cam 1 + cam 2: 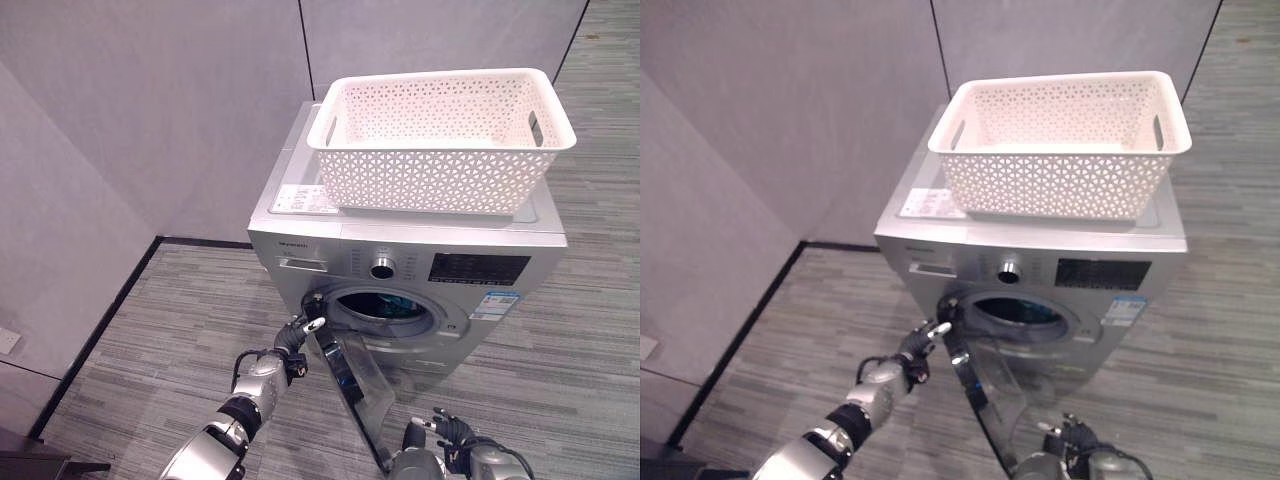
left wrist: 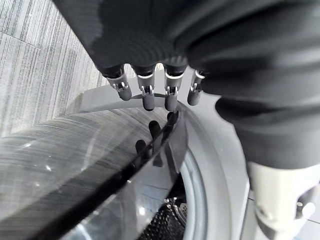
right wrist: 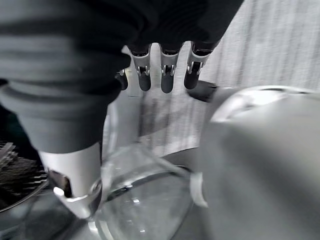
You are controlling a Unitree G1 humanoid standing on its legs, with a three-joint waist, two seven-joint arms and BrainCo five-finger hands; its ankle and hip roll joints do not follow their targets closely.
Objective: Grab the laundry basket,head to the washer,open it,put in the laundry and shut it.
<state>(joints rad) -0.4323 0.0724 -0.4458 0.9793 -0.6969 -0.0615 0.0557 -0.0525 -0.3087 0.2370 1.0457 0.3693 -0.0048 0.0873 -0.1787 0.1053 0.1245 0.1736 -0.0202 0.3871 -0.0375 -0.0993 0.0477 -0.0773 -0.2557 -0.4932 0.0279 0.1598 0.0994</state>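
The washer [image 1: 400,270] stands against the grey wall with the white laundry basket [image 1: 440,140] set on its top; nothing can be seen inside the basket from here, while dark cloth shows within the drum [image 1: 385,305], so the loading appears done and the closing remains. The round door [image 1: 350,385] hangs open, swung out toward the robot, its plane nearly edge-on to the head camera, with its upper edge near the left rim of the opening and its glass bowl facing the robot's right. The left hand [image 1: 300,335] reaches up to that upper edge, fingers [image 2: 145,95] straight and relaxed, their dark tips at or just short of the door rim; contact cannot be confirmed. The right hand [image 1: 450,435] hangs low, just beside the door's lower edge on its glass side, fingers likewise loosely extended and holding nothing. The left hand lies on the door's outer face, so a push away from the robot and to its right would, in my judgement, swing the door shut.
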